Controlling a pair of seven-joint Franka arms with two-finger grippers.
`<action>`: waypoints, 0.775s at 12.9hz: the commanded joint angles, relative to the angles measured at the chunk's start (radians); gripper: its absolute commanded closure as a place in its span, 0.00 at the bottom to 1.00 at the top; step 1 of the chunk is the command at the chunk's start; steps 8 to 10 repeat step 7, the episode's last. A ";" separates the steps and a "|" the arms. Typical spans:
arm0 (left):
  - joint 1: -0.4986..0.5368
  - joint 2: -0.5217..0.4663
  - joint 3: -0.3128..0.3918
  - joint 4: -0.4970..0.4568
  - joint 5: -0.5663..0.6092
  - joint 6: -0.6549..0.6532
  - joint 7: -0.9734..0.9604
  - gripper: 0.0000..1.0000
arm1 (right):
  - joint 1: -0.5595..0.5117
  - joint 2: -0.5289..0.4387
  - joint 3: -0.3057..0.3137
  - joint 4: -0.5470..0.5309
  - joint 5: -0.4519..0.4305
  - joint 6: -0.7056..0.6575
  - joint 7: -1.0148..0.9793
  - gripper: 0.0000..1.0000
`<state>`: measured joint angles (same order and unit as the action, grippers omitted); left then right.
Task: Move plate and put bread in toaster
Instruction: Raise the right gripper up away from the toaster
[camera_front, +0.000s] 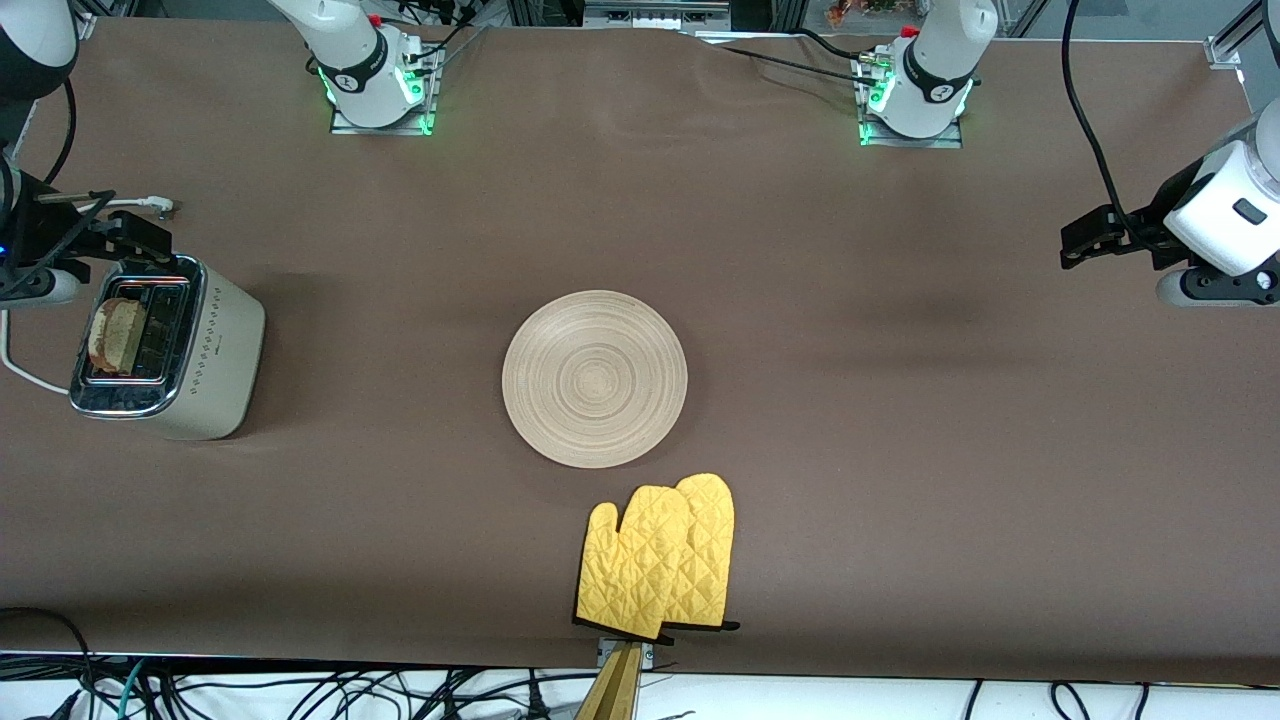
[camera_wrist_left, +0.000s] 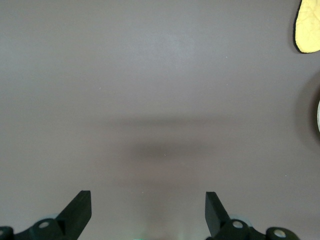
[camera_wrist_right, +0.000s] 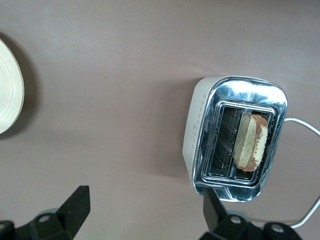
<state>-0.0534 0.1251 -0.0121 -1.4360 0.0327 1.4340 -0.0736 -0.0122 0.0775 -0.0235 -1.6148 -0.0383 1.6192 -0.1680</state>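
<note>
Robotics lab, not home kitchen. Brown table (camera_front: 640, 200) with two arm bases (camera_front: 375, 85) bolted on metal plates along far edge, green status lights glowing. Black cables (camera_front: 300, 690) tangled under near edge, more trailing past bases. Aluminium framing (camera_front: 1225, 45) at corner toward left arm's end. Household props only: toaster (camera_front: 200, 360) toward right arm's end, plate (camera_front: 595, 378) mid-table, yellow mitts (camera_front: 660, 560) nearer camera.
</note>
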 joint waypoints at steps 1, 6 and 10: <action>0.001 0.007 -0.002 0.020 0.015 -0.001 0.001 0.00 | -0.031 -0.002 0.016 -0.002 -0.012 -0.004 0.011 0.00; 0.001 0.007 -0.002 0.020 0.015 -0.001 0.001 0.00 | -0.029 0.022 0.016 0.026 -0.012 -0.004 0.013 0.00; 0.001 0.007 -0.002 0.020 0.015 -0.001 0.001 0.00 | -0.029 0.022 0.016 0.027 -0.012 -0.004 0.016 0.00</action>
